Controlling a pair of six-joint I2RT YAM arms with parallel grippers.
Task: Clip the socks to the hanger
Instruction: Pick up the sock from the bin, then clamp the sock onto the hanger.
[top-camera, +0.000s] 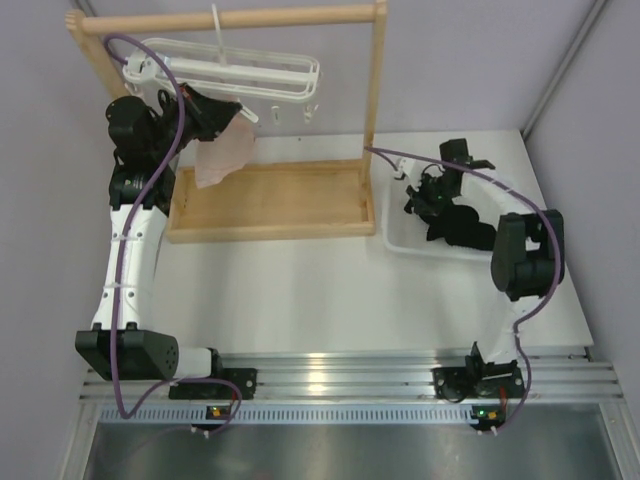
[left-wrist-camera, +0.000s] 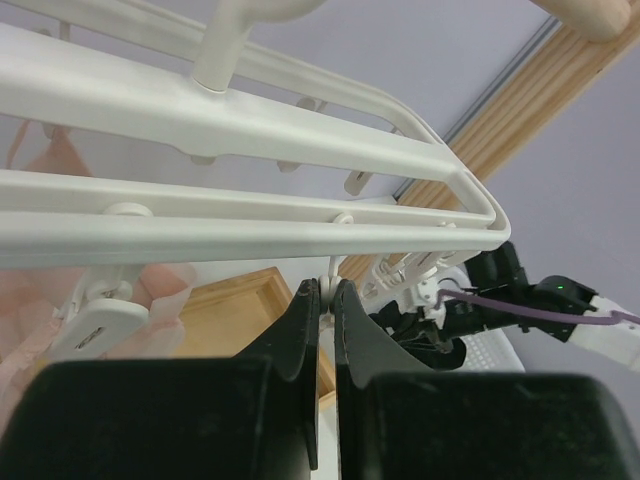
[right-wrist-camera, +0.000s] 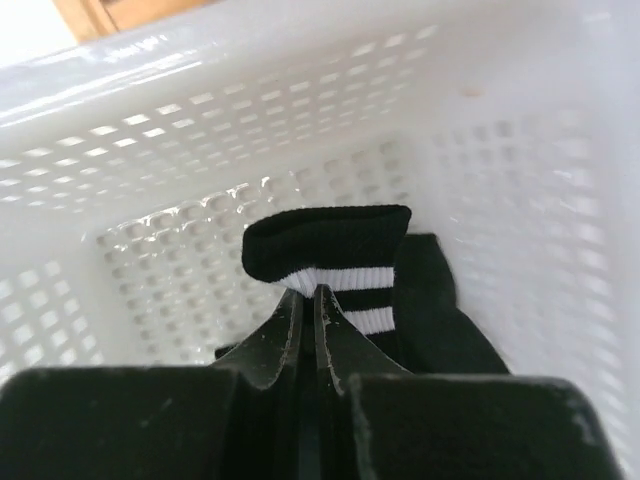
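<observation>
The white hanger (top-camera: 230, 72) hangs from the wooden rod at the back left, and its frame fills the top of the left wrist view (left-wrist-camera: 250, 110). My left gripper (top-camera: 240, 115) is raised under it. Its jaws (left-wrist-camera: 327, 288) are shut on the top of one small white dangling clip (left-wrist-camera: 328, 276). My right gripper (top-camera: 430, 200) reaches down into the white basket (top-camera: 400, 245). It (right-wrist-camera: 310, 295) is shut on the cuff of a black sock with white stripes (right-wrist-camera: 335, 240). More black sock fabric (right-wrist-camera: 440, 320) lies beside it, and the socks also show in the top view (top-camera: 462, 232).
A pale pink cloth (top-camera: 225, 155) hangs from a hanger clip just left of my left gripper; it also shows in the left wrist view (left-wrist-camera: 160, 290). The wooden rack (top-camera: 375, 90) stands on a shallow wooden tray (top-camera: 270, 200). The perforated basket walls (right-wrist-camera: 200, 150) close round my right gripper.
</observation>
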